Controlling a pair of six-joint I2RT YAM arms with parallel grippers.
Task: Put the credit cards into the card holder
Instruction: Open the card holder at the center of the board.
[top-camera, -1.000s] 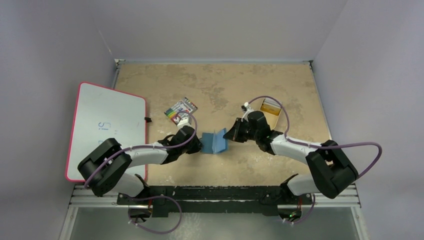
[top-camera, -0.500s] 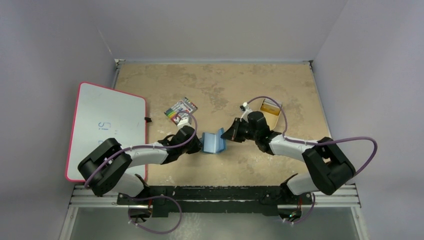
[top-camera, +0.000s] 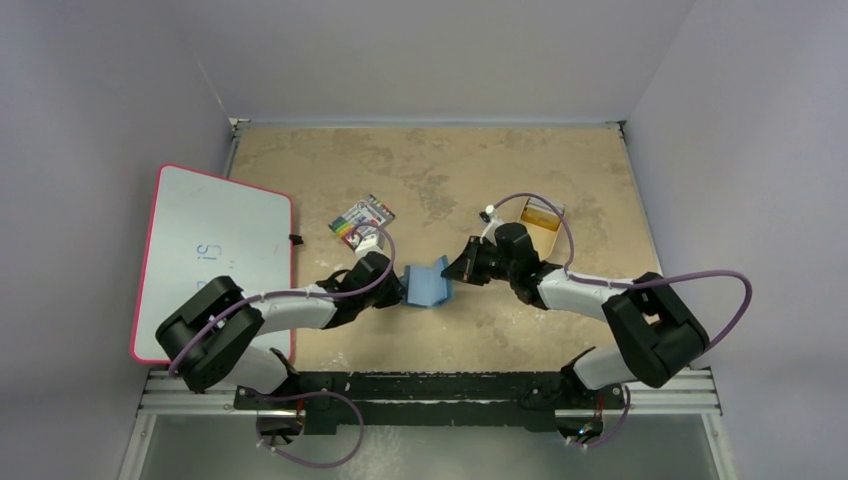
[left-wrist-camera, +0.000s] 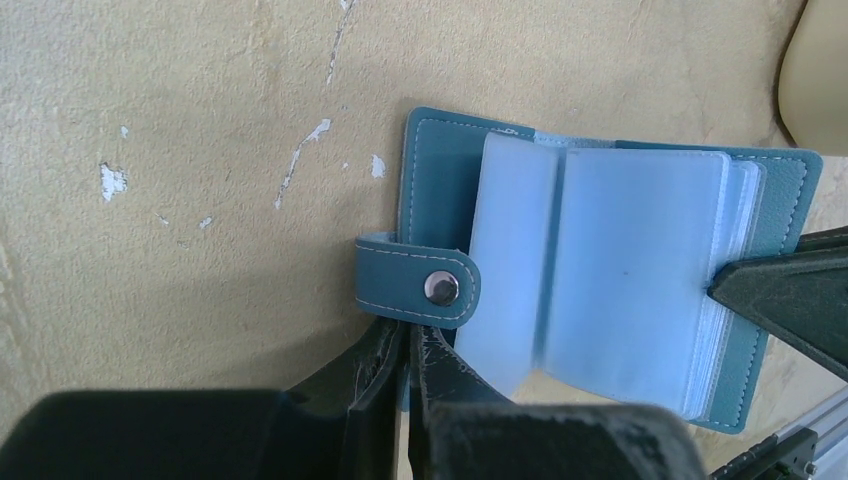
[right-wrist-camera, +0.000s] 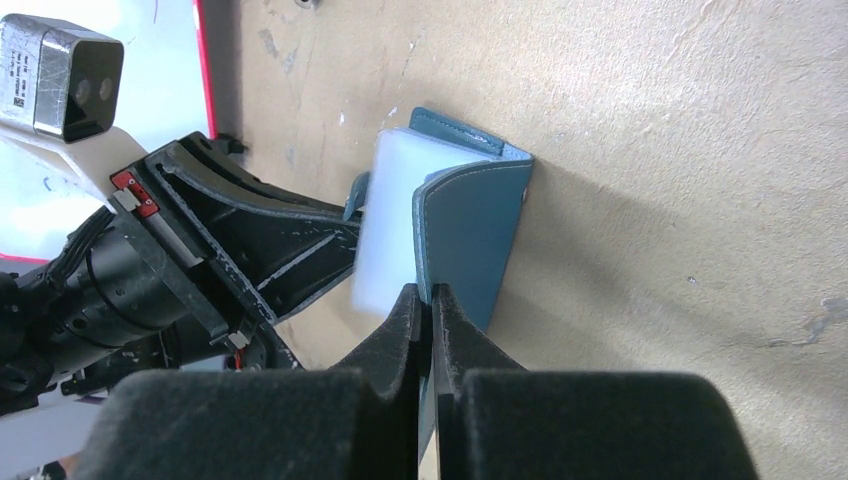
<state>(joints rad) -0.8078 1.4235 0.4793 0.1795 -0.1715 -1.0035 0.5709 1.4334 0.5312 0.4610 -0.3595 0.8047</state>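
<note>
Near the middle of the counter (top-camera: 440, 160), the teal card holder (top-camera: 428, 284) is held spread open between the two arms, its pale blue plastic sleeves showing between the covers. The left claw (left-wrist-camera: 408, 340) is closed almost fully, pinching the edge of one cover just below the snap strap (left-wrist-camera: 425, 288). The right claw (right-wrist-camera: 430, 300) is likewise clamped nearly shut on the edge of the opposite cover, which is lifted off the counter. Well apart, beyond the right arm, the credit cards (top-camera: 540, 208) lie in a shallow tan tray (top-camera: 552, 225); only an orange-yellow face can be made out. A striped pack (top-camera: 362, 220) lies beyond the left arm, and a pink-edged whiteboard (top-camera: 215, 255) overhangs the counter's left side.
</note>
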